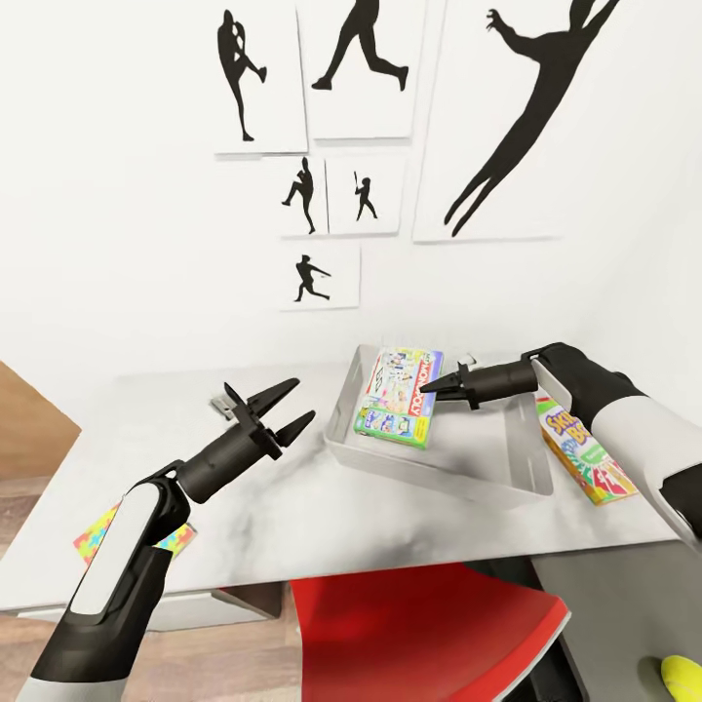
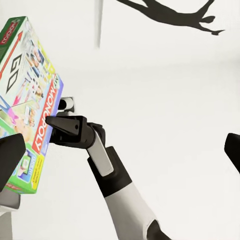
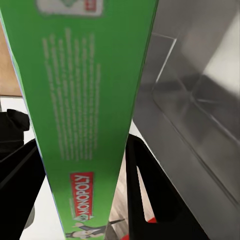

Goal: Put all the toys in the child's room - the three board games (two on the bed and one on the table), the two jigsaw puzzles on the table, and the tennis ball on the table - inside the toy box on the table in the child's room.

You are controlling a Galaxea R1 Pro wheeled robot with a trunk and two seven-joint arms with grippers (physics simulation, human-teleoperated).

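White wall hung with black ballplayer silhouettes (image 1: 526, 127), and under it the pale grey surface (image 1: 292, 507) carrying the toy box (image 1: 487, 458). Right hand (image 1: 434, 386) is clamped on the green-edged board game (image 1: 398, 395), tilted above the toy box's near-left part. Left hand (image 1: 288, 408) hovers beside the toy box, fingers spread, holding nothing. A yellow-orange board game (image 1: 585, 458) lies just to the right of the toy box; a jigsaw puzzle (image 1: 93, 536) sits well apart from it at the surface's edge.

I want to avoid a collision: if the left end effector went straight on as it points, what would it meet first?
Probably the toy box wall, or the green-edged board game above it; depth is unclear.
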